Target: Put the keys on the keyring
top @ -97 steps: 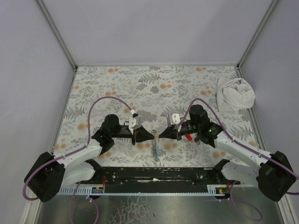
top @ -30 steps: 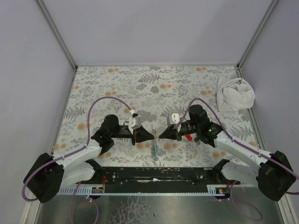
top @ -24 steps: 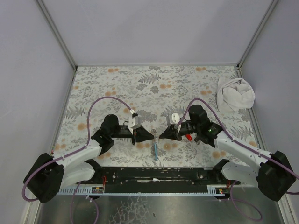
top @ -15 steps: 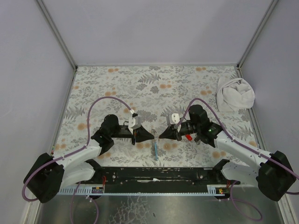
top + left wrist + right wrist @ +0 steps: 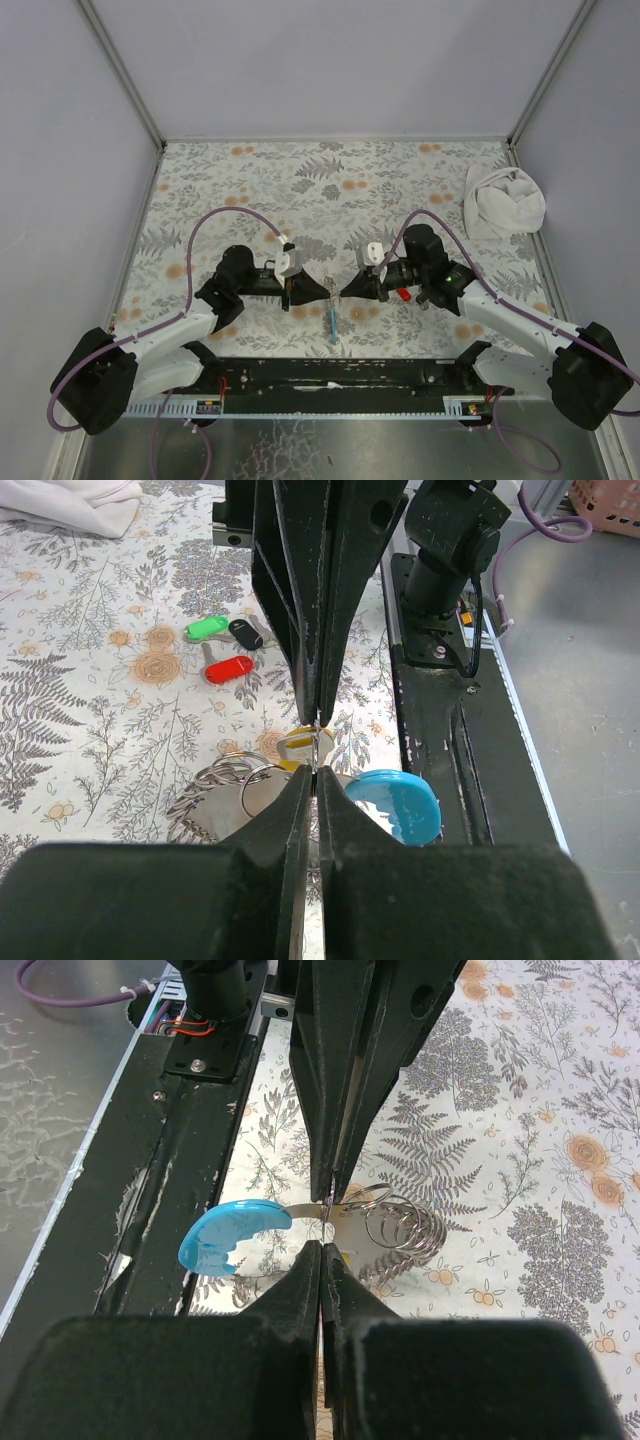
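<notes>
My left gripper and right gripper meet tip to tip above the table's near edge, both shut on the keyring, which hangs edge-on below them. In the left wrist view my shut left gripper pinches the thin hoop, with its light blue part to the right and the tan-yellow key just beyond the tips. I cannot tell whether that key is threaded on. The red key, green key and black key lie on the cloth. The right wrist view shows my shut right gripper and the blue part.
Several small split rings hang bunched on the keyring. A white cloth bundle lies at the far right. The black base rail runs along the near edge right under the grippers. Grey walls enclose the flowered table.
The hanging keyring has swung slightly left since the earliest frame. Both arms hold still with their grippers shut.
</notes>
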### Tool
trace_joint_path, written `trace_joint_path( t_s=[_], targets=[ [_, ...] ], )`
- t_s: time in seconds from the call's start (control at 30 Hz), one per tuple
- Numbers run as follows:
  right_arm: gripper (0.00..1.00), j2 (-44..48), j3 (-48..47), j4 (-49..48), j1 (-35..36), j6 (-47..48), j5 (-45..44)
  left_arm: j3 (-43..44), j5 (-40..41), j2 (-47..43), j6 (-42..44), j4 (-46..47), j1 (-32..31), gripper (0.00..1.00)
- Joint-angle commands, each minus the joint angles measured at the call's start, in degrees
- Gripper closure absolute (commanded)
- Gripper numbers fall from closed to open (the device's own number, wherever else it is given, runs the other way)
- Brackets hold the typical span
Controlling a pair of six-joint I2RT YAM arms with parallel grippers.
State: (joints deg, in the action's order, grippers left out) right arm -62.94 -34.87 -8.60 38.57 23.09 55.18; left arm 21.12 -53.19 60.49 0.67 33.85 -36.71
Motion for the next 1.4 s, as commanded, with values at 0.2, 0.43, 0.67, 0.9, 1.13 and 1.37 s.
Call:
trace_joint_path(
  t_s=[0.2, 0.43, 0.67, 0.9, 1.13, 1.37],
  targets=[
    [1.0, -0.3, -2.2, -3.5, 0.3, -1.4, 1.5, 0.2, -1.0, 0.0, -0.1, 4.0, 0.0, 1.0],
    [1.0, -0.2, -2.4, -2.5, 0.3, -0.9, 1.8, 0.2, -0.6, -0.3, -0.2, 4.2, 0.1, 1.0],
    [1.0, -0.2, -2.6, -1.9, 0.3, -0.7, 1.7, 0.0, -0.3, -0.6, -0.1, 4.2, 0.1, 1.0],
    [1.0, -0.8, -2.7, -2.8, 0.3, -1.4, 3.1, 0.1, -0.5, -0.4, -0.5, 4.8, 0.1, 1.0],
    [1.0, -1.1, -2.6, -4.0, 0.3, -2.4, 3.5, -0.2, 0.0, -0.6, -0.8, 5.4, 0.1, 1.0],
    [1.0, -1.2, -1.8, -7.7, 0.4, -5.6, 2.5, -0.3, 1.3, -1.0, -0.9, 5.4, -0.1, 1.0]
  ],
)
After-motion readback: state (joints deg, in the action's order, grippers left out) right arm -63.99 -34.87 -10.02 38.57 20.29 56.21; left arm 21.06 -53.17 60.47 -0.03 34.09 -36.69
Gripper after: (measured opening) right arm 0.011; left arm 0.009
